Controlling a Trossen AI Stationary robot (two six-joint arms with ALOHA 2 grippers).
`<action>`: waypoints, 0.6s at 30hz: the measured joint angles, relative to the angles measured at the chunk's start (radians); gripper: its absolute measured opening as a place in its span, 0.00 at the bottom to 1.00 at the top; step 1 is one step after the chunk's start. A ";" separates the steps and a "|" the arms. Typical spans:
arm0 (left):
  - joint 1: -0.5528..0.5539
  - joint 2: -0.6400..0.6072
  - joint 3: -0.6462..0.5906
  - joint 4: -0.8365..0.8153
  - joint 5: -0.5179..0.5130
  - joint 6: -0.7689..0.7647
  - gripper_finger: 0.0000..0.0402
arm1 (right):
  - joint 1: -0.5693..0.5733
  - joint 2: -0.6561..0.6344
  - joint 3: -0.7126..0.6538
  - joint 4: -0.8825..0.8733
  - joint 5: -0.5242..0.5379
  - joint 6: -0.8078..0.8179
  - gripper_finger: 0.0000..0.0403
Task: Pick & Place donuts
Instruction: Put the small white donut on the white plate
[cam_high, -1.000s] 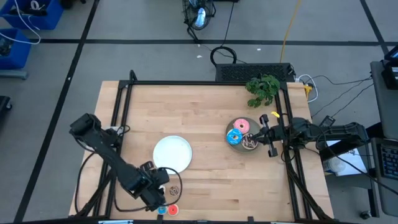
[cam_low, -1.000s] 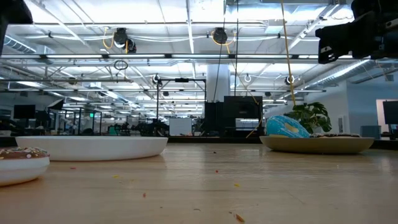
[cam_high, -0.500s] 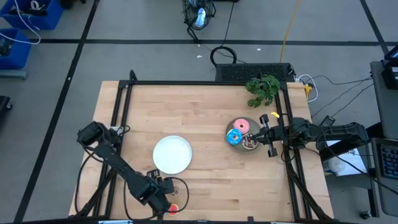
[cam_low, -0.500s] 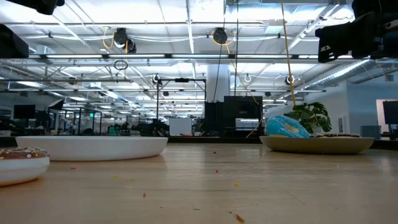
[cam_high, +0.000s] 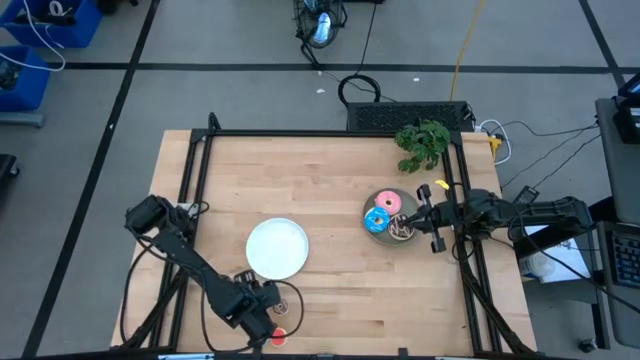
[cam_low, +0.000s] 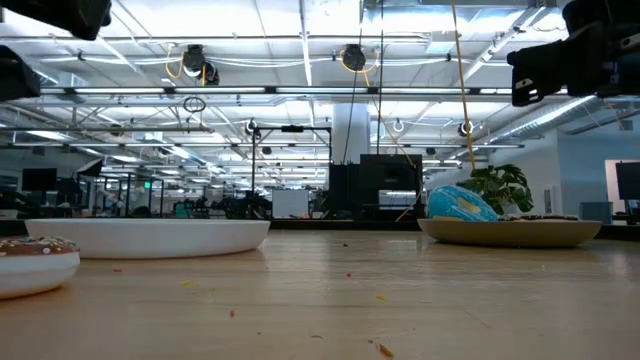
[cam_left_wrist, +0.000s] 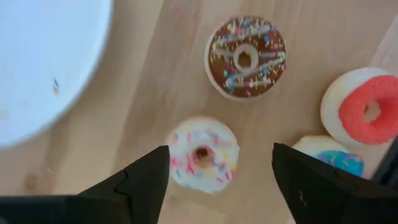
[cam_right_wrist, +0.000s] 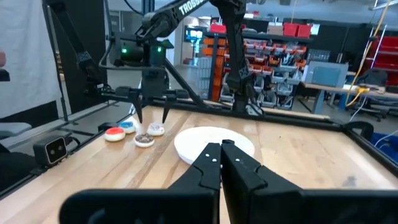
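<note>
Left gripper (cam_left_wrist: 214, 168), fingers apart, above whitish-pink donut (cam_left_wrist: 203, 155).
You had brown donut (cam_left_wrist: 246, 57) and red donut (cam_left_wrist: 367, 111) beside it; right gripper (cam_right_wrist: 221, 155) closed.

- Both arms are dark, near-black, built of slim links joined by bulkier rounded joint housings.
- The left end effector (cam_left_wrist: 214, 180) ends in two matte black wedge-shaped fingers (cam_left_wrist: 140, 183).
- The right end effector (cam_right_wrist: 221, 152) has two black, angular, tapering fingers.
- White "TROSSEN" lettering runs along one link of the left arm (cam_right_wrist: 186, 9).
- Thin dark cables trail beside each arm's base.
</note>
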 joint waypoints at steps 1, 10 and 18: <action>-0.003 0.000 0.000 0.000 -0.019 0.022 0.73 | 0.000 0.000 0.000 -0.005 0.000 0.000 0.00; -0.008 0.000 -0.002 -0.027 -0.050 0.073 0.83 | 0.000 0.000 0.000 -0.028 -0.001 0.031 0.00; -0.013 -0.001 -0.088 0.038 -0.002 0.035 0.83 | 0.000 0.000 0.000 -0.027 -0.001 0.031 0.00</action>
